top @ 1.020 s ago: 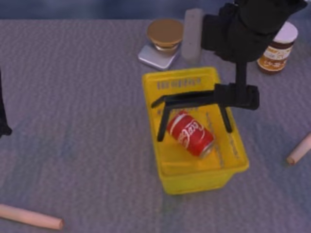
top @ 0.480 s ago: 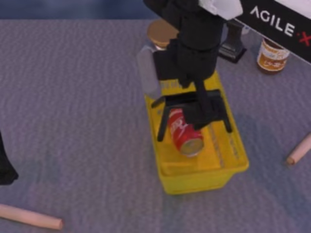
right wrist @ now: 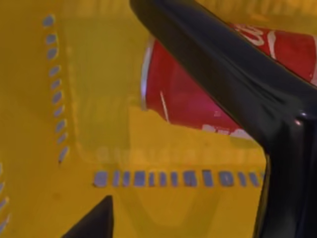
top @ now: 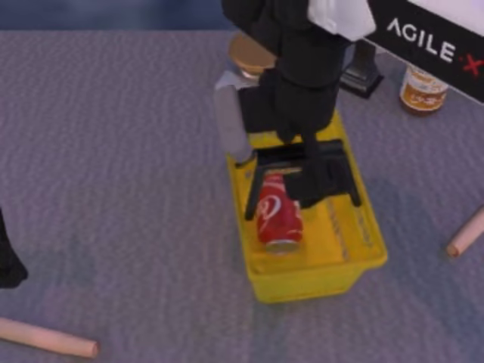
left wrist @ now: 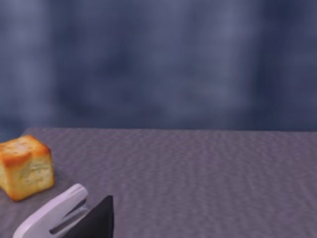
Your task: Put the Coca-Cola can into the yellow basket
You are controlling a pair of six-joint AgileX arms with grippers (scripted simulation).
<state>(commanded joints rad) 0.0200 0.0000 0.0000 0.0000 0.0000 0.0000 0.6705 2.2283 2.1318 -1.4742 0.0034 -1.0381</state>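
My right gripper [top: 306,181] hangs over the bright yellow slotted plastic basket [top: 363,249] near the tabletop's middle, grip unreadable; small red Coca-Cola can [top: 277,215] lies inside. Left arm parked at left edge.

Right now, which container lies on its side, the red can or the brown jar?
The Coca-Cola can, on its side inside the yellow basket under the right hand; the brown jar stands upright on the table. Left arm parked at left.

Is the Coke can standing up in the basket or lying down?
Lying down: the Coca-Cola can rests on its side on the yellow basket floor, one silver end toward the near wall, beneath the black handle.
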